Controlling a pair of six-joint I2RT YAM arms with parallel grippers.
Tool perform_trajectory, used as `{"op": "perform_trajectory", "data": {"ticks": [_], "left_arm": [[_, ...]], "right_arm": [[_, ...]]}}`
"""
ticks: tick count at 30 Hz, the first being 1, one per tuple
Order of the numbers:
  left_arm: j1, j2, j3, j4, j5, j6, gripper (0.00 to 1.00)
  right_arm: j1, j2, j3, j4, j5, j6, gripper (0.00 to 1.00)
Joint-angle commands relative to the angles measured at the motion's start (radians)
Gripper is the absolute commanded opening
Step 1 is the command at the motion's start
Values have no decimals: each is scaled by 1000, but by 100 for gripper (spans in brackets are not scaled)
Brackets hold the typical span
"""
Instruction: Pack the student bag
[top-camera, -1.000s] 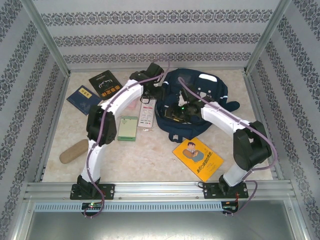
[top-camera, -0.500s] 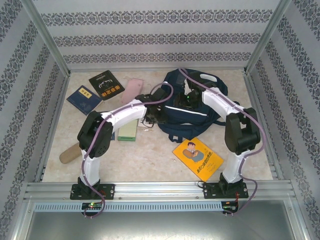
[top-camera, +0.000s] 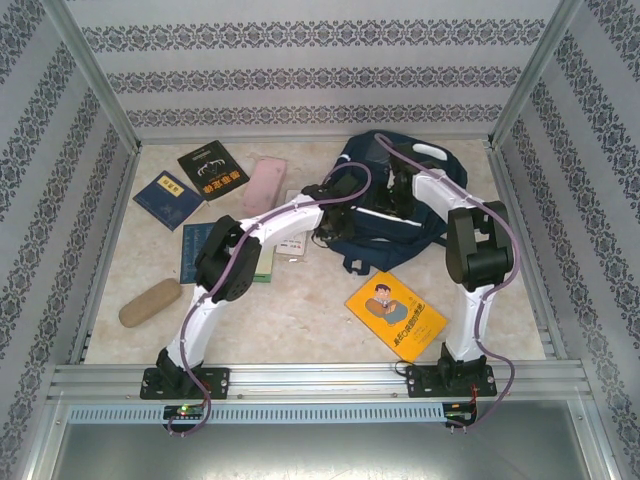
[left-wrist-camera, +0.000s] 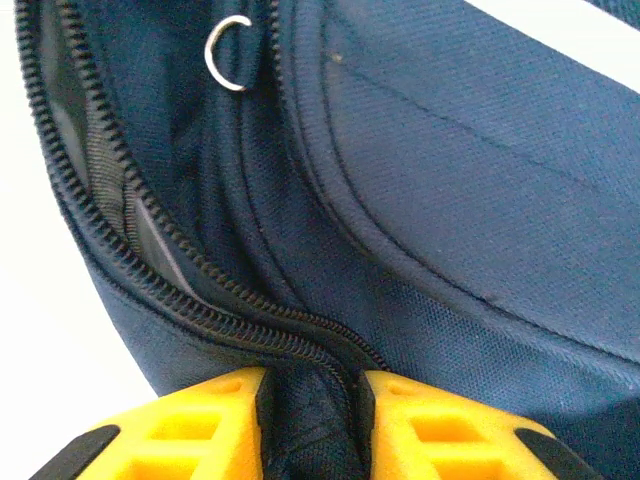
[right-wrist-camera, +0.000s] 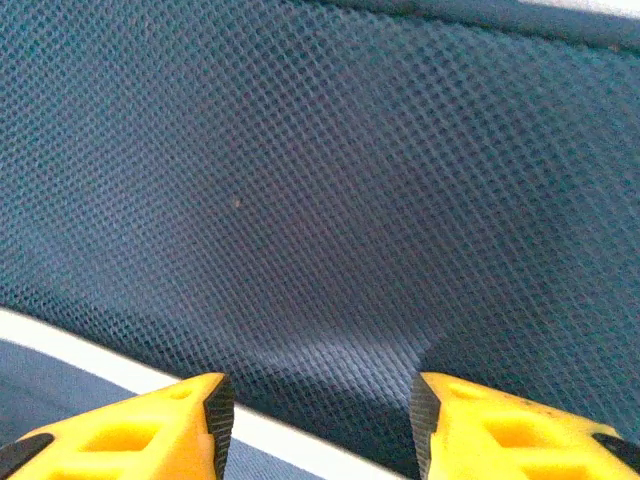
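The student bag (top-camera: 395, 205), navy with thin white stripes, lies bunched at the back right of the table. My left gripper (left-wrist-camera: 312, 390) is at its left edge, yellow fingers (left-wrist-camera: 190, 425) shut on a fold of navy fabric just beside the open zipper (left-wrist-camera: 200, 262). A small metal ring (left-wrist-camera: 228, 55) hangs above the zipper. My right gripper (right-wrist-camera: 318, 400) hovers close over the bag's dark mesh panel (right-wrist-camera: 330, 180), jaws apart with nothing between them. A white stripe (right-wrist-camera: 100, 362) runs beneath its left finger.
Loose items lie around the bag: a yellow book (top-camera: 396, 315) in front, a white box (top-camera: 293, 240) under the left arm, a pink pouch (top-camera: 264, 183), a black book (top-camera: 212, 170), a small blue book (top-camera: 166, 198), another blue book (top-camera: 190, 250), and a tan case (top-camera: 150, 302).
The left arm swung right to the bag's left edge and closed on its fabric. The right gripper moved toward the back over the bag and opened wider. The bag bunched up.
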Motion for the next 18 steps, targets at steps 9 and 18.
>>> {"op": "perform_trajectory", "data": {"ticks": [9, 18], "left_arm": [[88, 228, 420, -118, -13, 127, 41], [88, -84, 161, -3, -8, 161, 67]], "right_arm": [[10, -283, -146, -21, 24, 73, 55], [144, -583, -503, -60, 93, 71, 49]]}}
